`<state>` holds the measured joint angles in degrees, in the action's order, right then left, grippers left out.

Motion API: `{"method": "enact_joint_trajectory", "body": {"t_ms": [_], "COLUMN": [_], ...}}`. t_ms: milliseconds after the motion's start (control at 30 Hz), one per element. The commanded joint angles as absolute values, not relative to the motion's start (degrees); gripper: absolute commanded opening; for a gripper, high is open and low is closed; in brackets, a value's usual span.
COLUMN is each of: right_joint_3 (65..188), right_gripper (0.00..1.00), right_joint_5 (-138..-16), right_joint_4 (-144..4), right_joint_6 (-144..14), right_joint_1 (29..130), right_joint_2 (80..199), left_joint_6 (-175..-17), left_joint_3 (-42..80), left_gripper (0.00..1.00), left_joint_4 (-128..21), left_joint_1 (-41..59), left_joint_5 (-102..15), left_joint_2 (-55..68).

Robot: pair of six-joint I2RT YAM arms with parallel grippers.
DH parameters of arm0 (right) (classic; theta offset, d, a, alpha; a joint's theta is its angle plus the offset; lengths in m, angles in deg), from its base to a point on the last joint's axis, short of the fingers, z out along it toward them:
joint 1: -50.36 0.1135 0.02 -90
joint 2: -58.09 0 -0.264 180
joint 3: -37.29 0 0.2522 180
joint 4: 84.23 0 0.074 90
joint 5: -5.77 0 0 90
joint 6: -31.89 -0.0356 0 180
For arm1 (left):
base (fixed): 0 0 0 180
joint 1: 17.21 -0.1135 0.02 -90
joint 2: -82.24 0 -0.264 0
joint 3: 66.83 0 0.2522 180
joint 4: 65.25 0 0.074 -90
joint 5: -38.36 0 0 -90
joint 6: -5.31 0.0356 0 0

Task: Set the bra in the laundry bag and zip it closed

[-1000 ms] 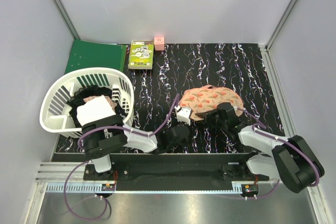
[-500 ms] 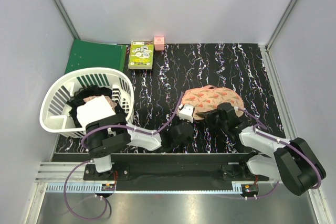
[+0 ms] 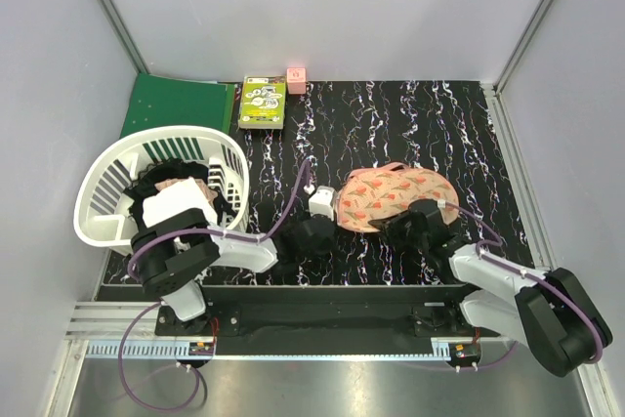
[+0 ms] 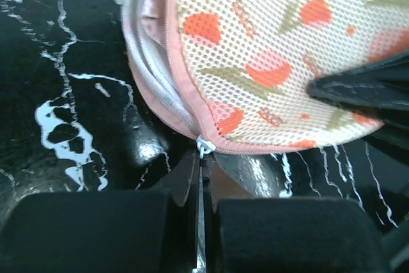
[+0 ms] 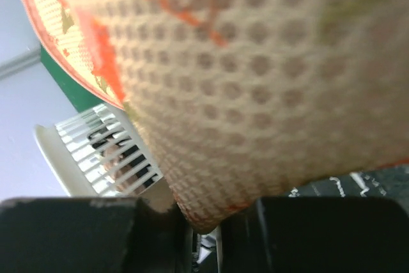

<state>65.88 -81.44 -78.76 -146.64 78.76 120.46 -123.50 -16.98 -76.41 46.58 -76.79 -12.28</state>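
Both arms grip the laundry bag [image 3: 391,197] near the table's near edge, right of centre: the left gripper [image 4: 201,180] pinches the zipper pull [image 4: 203,146], the right gripper [image 5: 201,225] clamps the bag's rim. The bra [image 4: 152,6] shows inside the unzipped left end

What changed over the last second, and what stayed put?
The left end effector, shut on the zipper pull, moved left, while the laundry bag stayed about where it was. The right end effector stayed clamped on the bag's near edge. The basket did not move.
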Motion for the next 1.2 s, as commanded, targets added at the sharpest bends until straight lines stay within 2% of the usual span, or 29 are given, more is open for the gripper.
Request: {"method": "enact_joint_trajectory", "body": {"t_ms": [0,100,233,267,300,367,400,467,500,600,800,933,1067,1133,1167], "right_joint_3": [66.43,69.76,79.06,80.74,84.41,87.69,88.92,87.98,85.71,78.25,71.01,70.48,68.99,68.72,68.55], "right_gripper": [0.19,0.19,0.22,0.25,0.34,0.44,0.54,0.61,0.67,0.72,0.72,0.69,0.55,0.47,0.39], "right_joint_5": [-80.46,-73.61,-67.03,-65.96,-64.9,-63.23,-62.61,-61.12,-60.42,-58.48,-57.24,-57.69,-58.12,-58.65,-58.83], "right_joint_4": [-78.02,-78.55,-78.12,-77.42,-76.28,-71.03,-68.99,-67.74,-67.92,-73.08,-79.16,-82.94,-90.67,-91.99,-92.17], "right_joint_6": [-130.49,-120.1,-110.86,-108.41,-107.25,-103.66,-102.94,-103.72,-104.42,-109.25,-117.26,-120.16,-125.43,-126.57,-126.84], "right_joint_1": [72.09,66.99,65.48,65.56,65.3,65.3,65.21,65.3,65.3,65.39,66.44,67.23,67.93,67.93,67.93], "right_joint_2": [121.28,127.15,134.72,136.47,140.06,143.24,145.0,144.93,143.62,137.4,129.91,131.74,134.38,135.96,136.31], "left_joint_6": [-119.85,-119.32,-123.09,-124.76,-125.38,-127.48,-128.02,-128.64,-128.73,-128.9,-129.87,-130.48,-130.4,-130.13,-130.05], "left_joint_3": [-16.42,-16.16,-15.2,-14.58,-14.05,-12.82,-12.56,-10.72,-9.93,-7.46,-5.7,-5.79,-5.79,-5.35,-5.26], "left_gripper": [0.0,0.0,0.0,0.0,0.0,0.0,0.0,0.0,0.0,0.0,0.0,0.0,0.0,0.0,0.0], "left_joint_4": [-71.53,-70.65,-73.89,-74.25,-74.68,-76.53,-77.06,-77.68,-77.59,-77.33,-77.41,-77.76,-77.94,-77.51,-77.07], "left_joint_1": [45.37,45.19,45.1,45.28,45.36,45.37,45.45,45.37,45.37,45.37,45.45,45.63,45.72,45.63,45.72], "left_joint_5": [-69.84,-65.01,-59.38,-57.98,-57.19,-55.52,-55.07,-53.93,-53.58,-52.61,-51.9,-50.15,-49.62,-49.36,-49.27], "left_joint_2": [-9.08,-8.55,-11.26,-12.75,-13.64,-15.74,-16.28,-17.68,-18.12,-19.44,-20.24,-20.5,-20.32,-20.32,-20.24]}}
